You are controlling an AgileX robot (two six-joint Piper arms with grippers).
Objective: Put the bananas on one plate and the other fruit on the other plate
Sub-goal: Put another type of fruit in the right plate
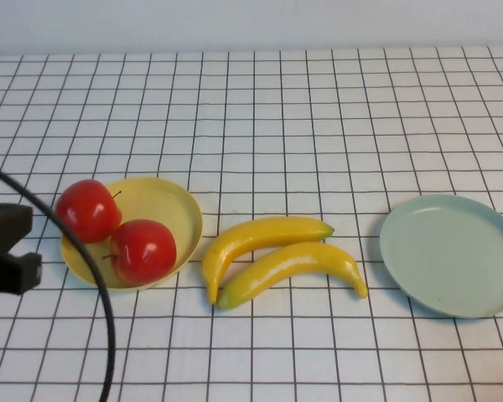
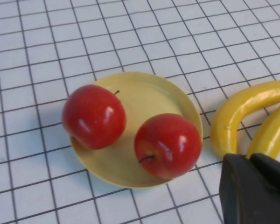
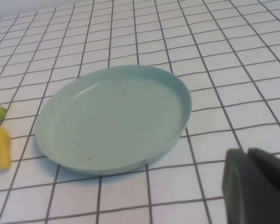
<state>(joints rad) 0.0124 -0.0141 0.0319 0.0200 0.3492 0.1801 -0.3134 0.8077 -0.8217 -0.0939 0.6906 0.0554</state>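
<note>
Two red apples [image 1: 88, 209] [image 1: 142, 250] sit on the pale yellow plate [image 1: 168, 201] at the left; they also show in the left wrist view [image 2: 94, 116] [image 2: 168, 145]. Two yellow bananas [image 1: 260, 238] [image 1: 293, 266] lie side by side on the table between the plates. The pale blue-green plate [image 1: 453, 251] at the right holds nothing; it also shows in the right wrist view [image 3: 112, 116]. My left gripper [image 2: 249, 158] is shut and empty, just on my side of the yellow plate, at the left edge of the high view [image 1: 12, 251]. My right gripper [image 3: 247, 151] is shut and empty beside the blue-green plate, outside the high view.
The table [image 1: 260, 117] is covered with a white cloth with a black grid. A black cable [image 1: 101, 293] curves down past the yellow plate at the front left. A pale wall runs along the far edge.
</note>
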